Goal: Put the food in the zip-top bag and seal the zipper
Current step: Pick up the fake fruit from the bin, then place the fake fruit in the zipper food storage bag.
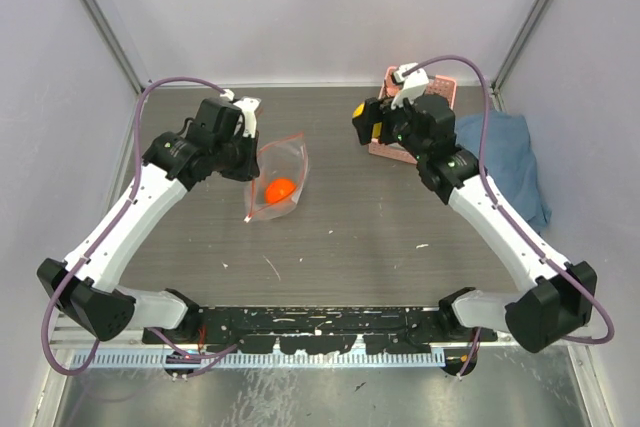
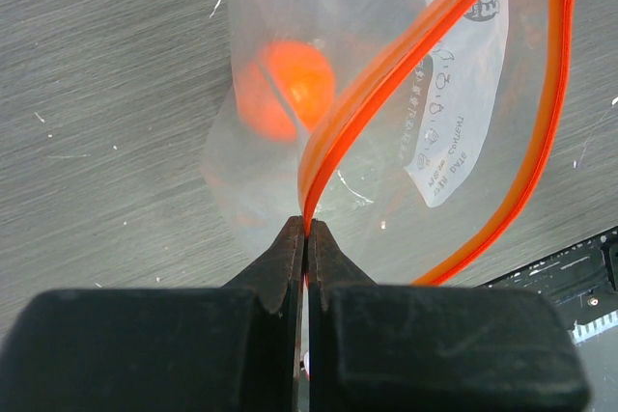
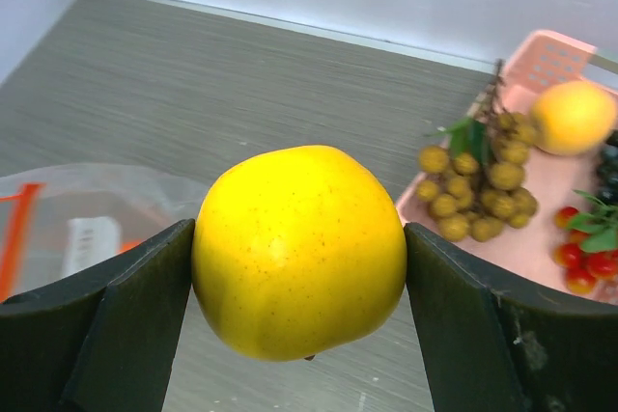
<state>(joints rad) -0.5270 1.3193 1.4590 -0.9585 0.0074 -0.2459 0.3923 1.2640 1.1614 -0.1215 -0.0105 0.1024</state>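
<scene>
The clear zip-top bag point(image 1: 280, 179) lies left of the table's middle with an orange round fruit point(image 1: 279, 188) inside; the fruit shows through the plastic in the left wrist view point(image 2: 287, 89). My left gripper point(image 2: 307, 226) is shut on the bag's orange-red zipper strip point(image 2: 386, 74) and holds the mouth open. My right gripper point(image 3: 299, 267) is shut on a yellow round fruit point(image 3: 299, 248), held above the table right of the bag; it also shows in the top view point(image 1: 358, 109). The bag point(image 3: 87, 219) lies low at the left of the right wrist view.
A pink basket point(image 3: 560, 55) at the back right holds a brownish grape bunch point(image 3: 483, 180), a yellow-orange round fruit point(image 3: 573, 115), red fruits point(image 3: 584, 267) and dark berries point(image 3: 610, 166). A blue cloth point(image 1: 510, 162) lies at the right edge.
</scene>
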